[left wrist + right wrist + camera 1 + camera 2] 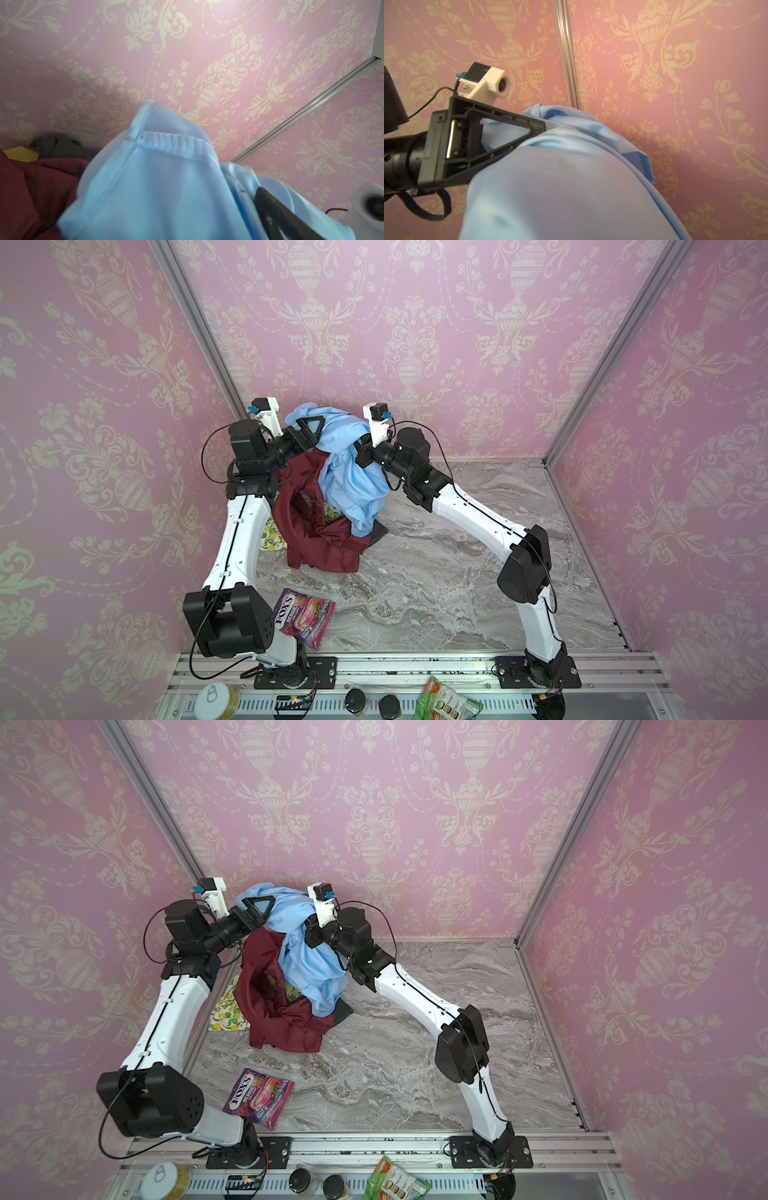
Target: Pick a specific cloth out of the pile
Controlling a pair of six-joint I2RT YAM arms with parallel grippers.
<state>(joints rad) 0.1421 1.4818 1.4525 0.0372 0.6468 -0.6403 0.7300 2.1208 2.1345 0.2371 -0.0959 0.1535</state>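
Marble surface [457, 572]: pile [303, 531] sits toward its far-left corner. Light blue cloth [353, 481] is up in the air over the pile by the far edge, tail hanging onto the maroon shirt [320, 547]. Lemon-print cloth [272, 537] pokes out on the pile's left, dark grey piece [379, 529] on its right. Candy bag [305, 618] lies near the front-left corner. The right gripper [360, 446] is clamped on the cloth, fingers buried in fabric. The left gripper [316, 427] has jaws spread, fabric only draped across it.

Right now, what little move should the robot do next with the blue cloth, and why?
Probably swing the right gripper out over the grey table: its jaws hold the cloth up, but the cloth's bottom end droops on the maroon shirt in the pile.
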